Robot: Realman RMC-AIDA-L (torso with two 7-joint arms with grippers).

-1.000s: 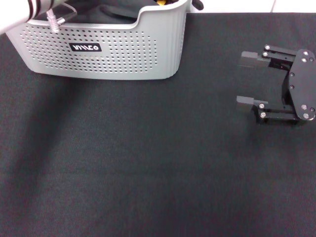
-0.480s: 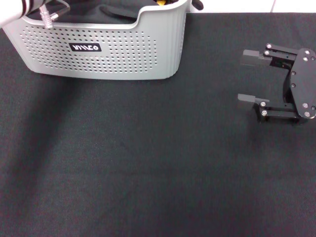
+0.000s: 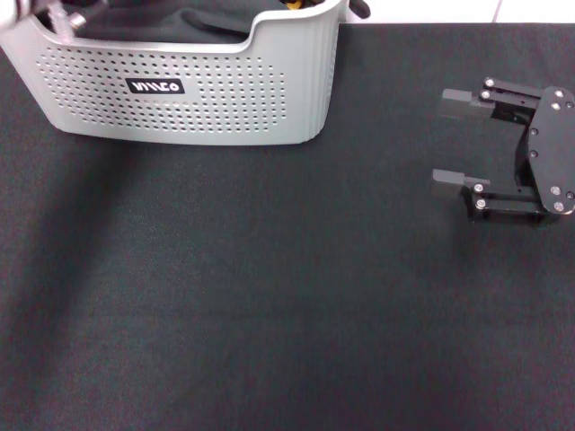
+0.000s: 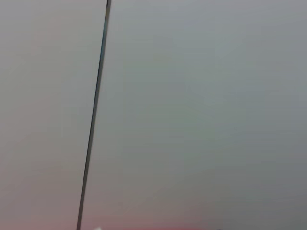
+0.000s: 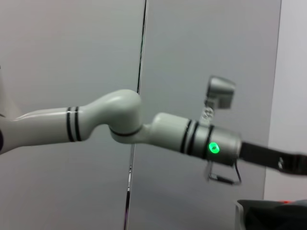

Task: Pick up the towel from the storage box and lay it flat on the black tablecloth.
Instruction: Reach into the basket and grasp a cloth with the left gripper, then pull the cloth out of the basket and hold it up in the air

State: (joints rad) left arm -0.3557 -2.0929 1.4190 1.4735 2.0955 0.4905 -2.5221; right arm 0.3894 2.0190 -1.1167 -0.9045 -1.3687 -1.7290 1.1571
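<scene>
The black tablecloth [image 3: 269, 296], a large, finely textured fabric, covers the whole work surface. The storage box [image 3: 193, 85], light grey moulded plastic with rounded corners, rows of small round holes and a black label with white lettering [image 3: 156, 86], stands at its far left. Dark fabric [image 3: 193, 22] fills the box; a small yellow patch [image 3: 293, 4] shows at the rim, but the towel cannot be identified. The right gripper [image 3: 446, 144], black metal, hovers over the cloth at the right, fingers spread apart and empty. The left arm [image 5: 129, 120], glossy white with black rings, reaches above the box; its gripper's state cannot be determined.
</scene>
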